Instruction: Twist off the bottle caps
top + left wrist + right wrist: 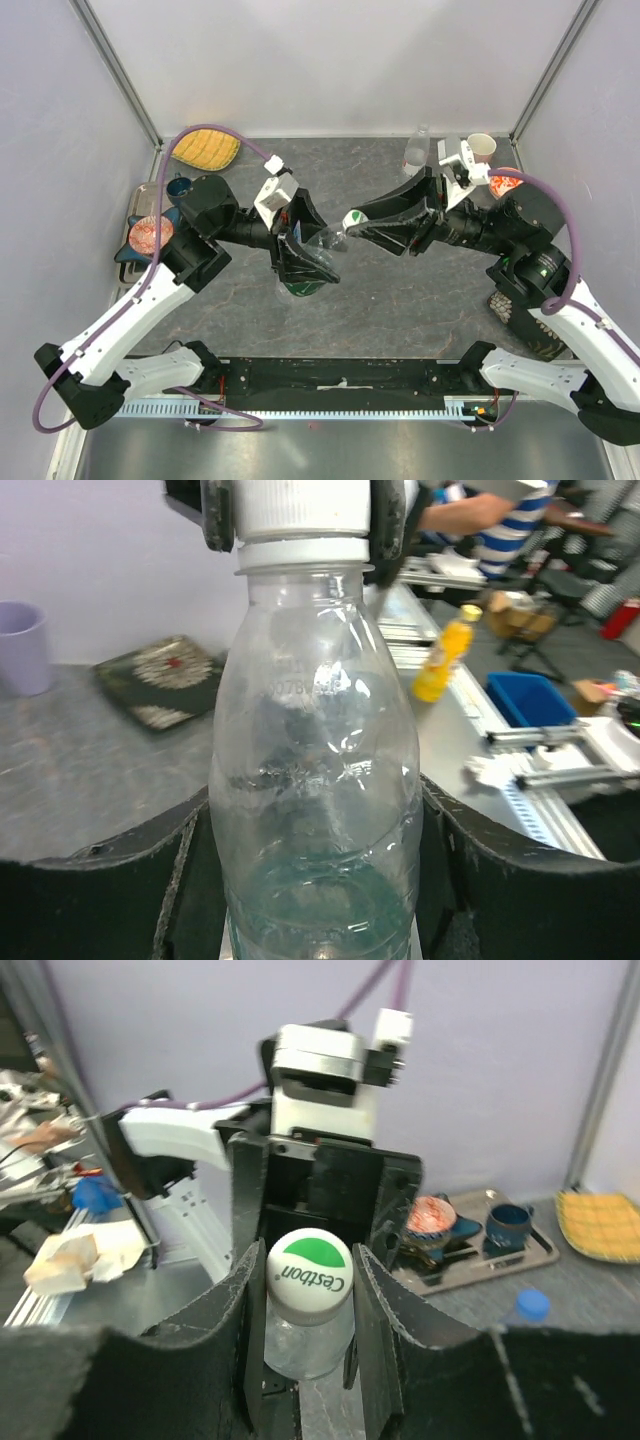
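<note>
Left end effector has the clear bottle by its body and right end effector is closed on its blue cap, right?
The cap is white with a green Cestbon mark, not blue; the right wrist view shows it. The rest holds: left end effector grips the clear bottle by its body, right end effector is closed on the cap.

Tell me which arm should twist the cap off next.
Right. The right hand is shut on the white-and-green cap, one finger each side, while the left hand clamps the clear bottle by its body, steadying it.
</note>
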